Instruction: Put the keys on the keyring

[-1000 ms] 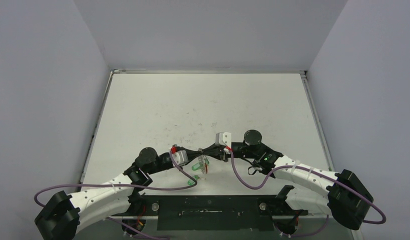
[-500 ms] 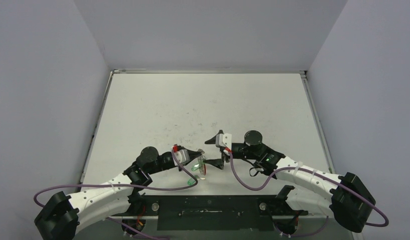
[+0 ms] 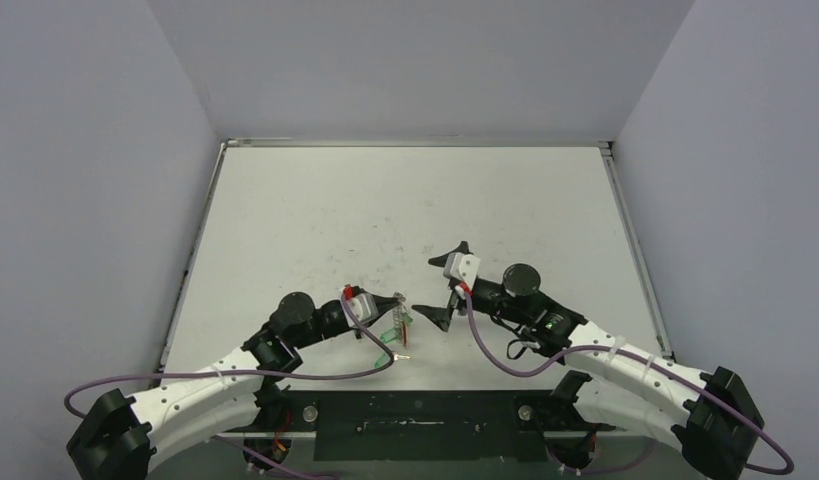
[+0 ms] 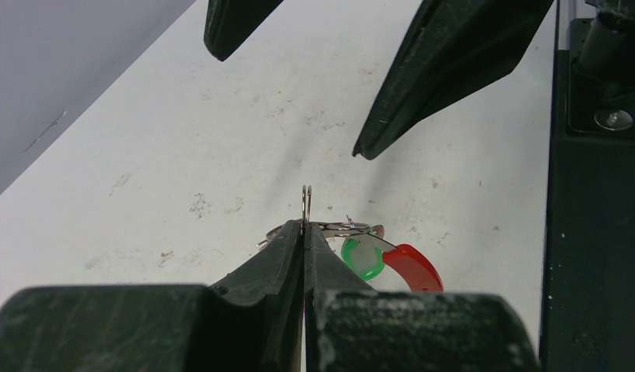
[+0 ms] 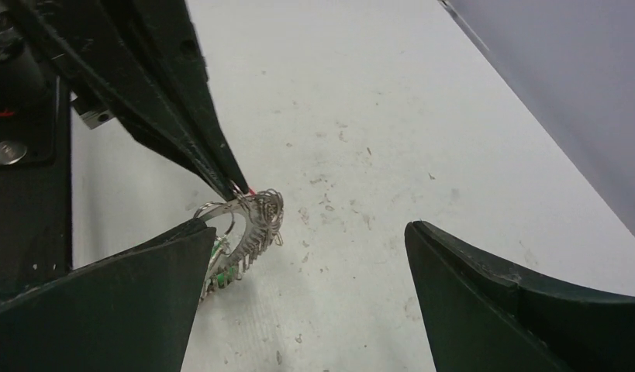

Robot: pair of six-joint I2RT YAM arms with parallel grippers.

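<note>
One loop of large red-arc, silver-fringed keyring [image 5: 256, 217] pinched in shut left jaws for threading; right jaws wide open, empty, 2 o'clock.

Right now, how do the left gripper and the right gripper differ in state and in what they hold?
The left gripper is shut; the right gripper stands wide open. The left gripper pinches a silvery loop of the keyring; the right gripper holds nothing, its fingers apart from the ring. Shared: both point at each other across the keyring, well above the table.
</note>
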